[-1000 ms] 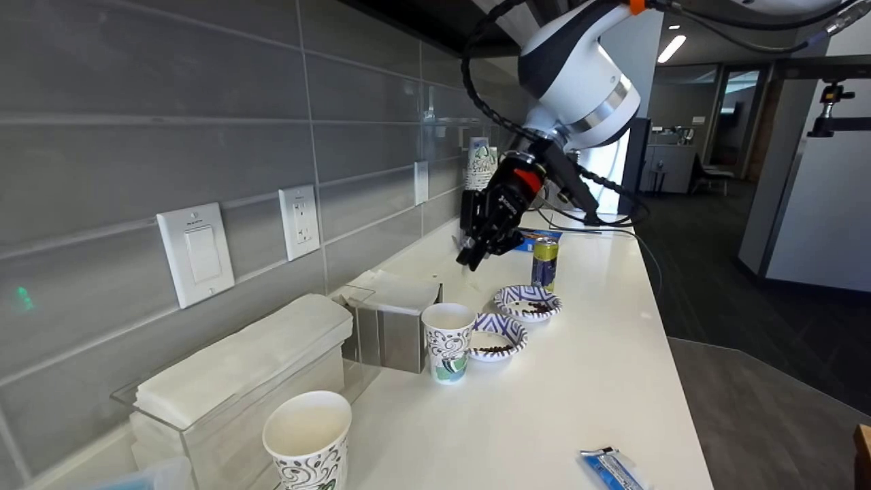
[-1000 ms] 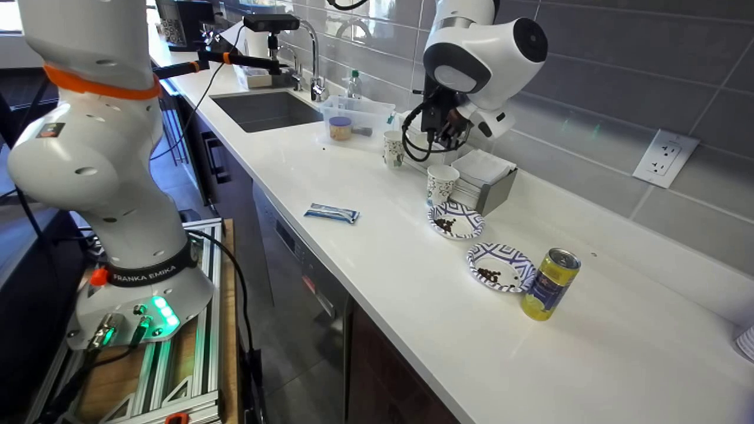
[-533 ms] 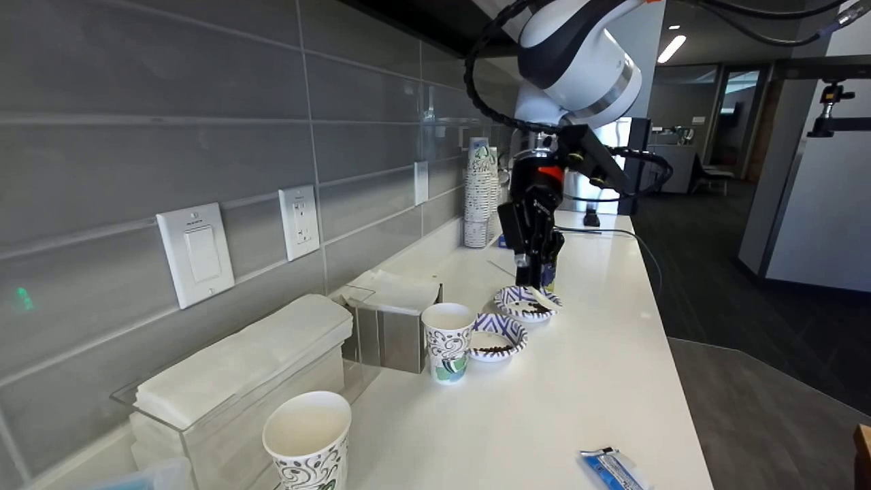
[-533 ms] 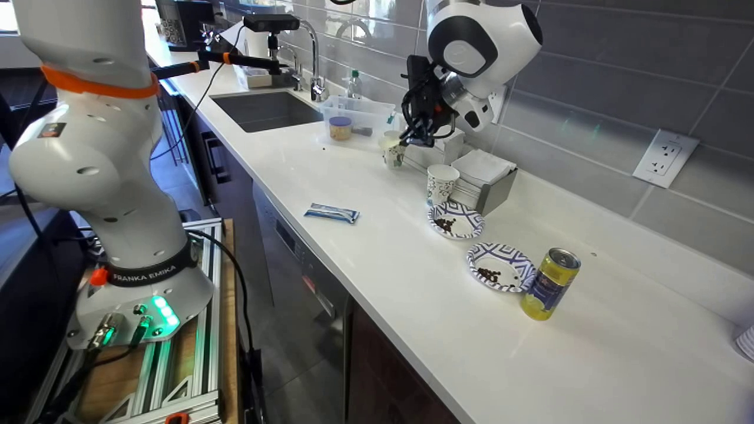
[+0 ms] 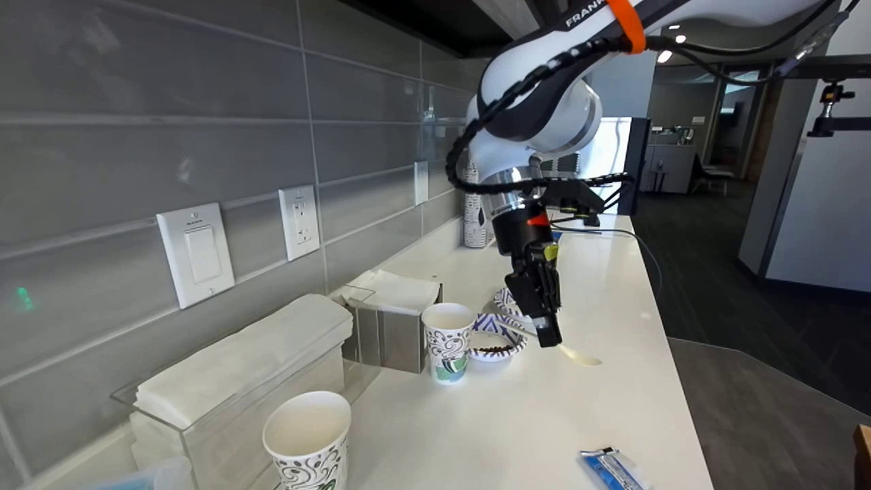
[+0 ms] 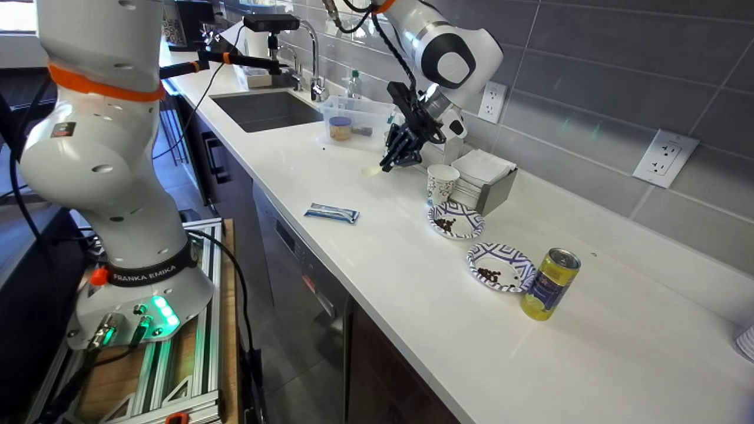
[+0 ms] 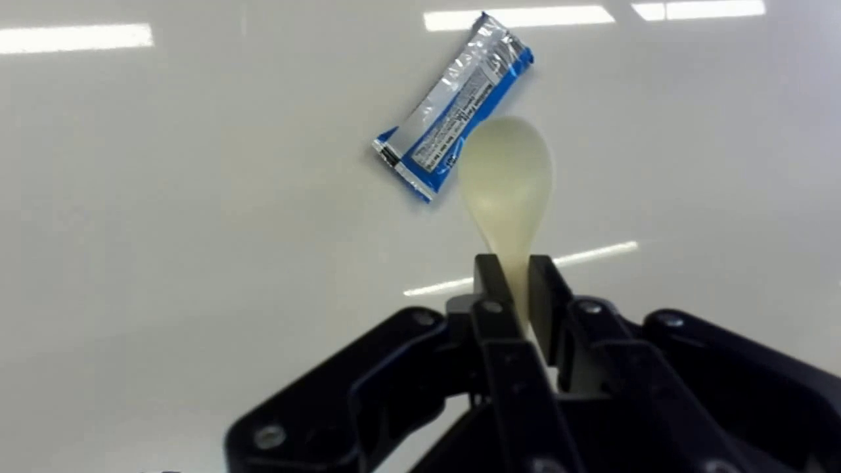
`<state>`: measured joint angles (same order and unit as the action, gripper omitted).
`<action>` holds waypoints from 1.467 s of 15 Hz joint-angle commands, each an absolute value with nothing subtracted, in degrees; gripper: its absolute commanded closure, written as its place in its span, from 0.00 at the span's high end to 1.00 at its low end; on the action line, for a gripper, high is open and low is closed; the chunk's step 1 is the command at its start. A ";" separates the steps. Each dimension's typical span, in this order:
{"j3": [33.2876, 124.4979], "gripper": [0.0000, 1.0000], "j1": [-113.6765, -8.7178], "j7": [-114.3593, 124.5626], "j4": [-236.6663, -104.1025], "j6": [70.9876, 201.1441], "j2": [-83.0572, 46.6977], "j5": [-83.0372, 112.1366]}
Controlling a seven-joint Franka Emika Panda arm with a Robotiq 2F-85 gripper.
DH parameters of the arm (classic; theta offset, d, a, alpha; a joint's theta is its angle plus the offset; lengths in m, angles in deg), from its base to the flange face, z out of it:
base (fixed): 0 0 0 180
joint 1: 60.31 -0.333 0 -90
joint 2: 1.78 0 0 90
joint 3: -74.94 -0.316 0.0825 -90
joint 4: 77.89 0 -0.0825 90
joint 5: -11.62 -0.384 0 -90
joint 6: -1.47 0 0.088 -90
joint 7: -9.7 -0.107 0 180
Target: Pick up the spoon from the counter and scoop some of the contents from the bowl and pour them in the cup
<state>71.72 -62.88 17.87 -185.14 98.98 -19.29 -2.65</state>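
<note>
The pick-up looks done: the tool (image 7: 514, 279) pinches the spoon (image 7: 506, 177) by its handle, pressed in from both sides, with the head pointing out ahead. In the wrist view nothing can be seen on that head, and I judge the scooping and pouring already done. In an exterior view the spoon is held over the worktop (image 6: 400, 247), left of the cup (image 6: 440, 187) and apart from it. The left-hand bowl (image 6: 471, 221) stands just beside the cup, on its near right; the right-hand bowl (image 6: 498, 252) lies farther right and nearer, just beside a can (image 6: 549, 284). Both hold small dark contents (image 6: 443, 224), and I cannot tell which is meant. Left to do, as I read it: lower the empty spoon to the worktop and let it go; the cup is upright, its bottom hidden
</note>
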 commanded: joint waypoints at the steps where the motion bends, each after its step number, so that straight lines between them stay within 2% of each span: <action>1: 70.71 0.04 -65.23 19.34 -182.41 99.59 -23.90 6.57; 4: 69.99 0.04 -66.50 21.91 -183.10 105.82 -25.73 13.13; 5: 69.77 0.14 -65.47 19.96 -183.77 102.77 -23.98 9.62; 11: 69.55 0.14 -66.07 21.15 -183.38 105.51 -25.48 12.20; 12: 69.55 0.04 -66.07 21.16 -183.31 105.51 -25.48 12.23; 22: 66.31 0.04 -69.72 29.27 -176.20 104.52 -31.96 20.41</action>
<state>66.41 -69.25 27.20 -179.24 105.59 -28.52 17.22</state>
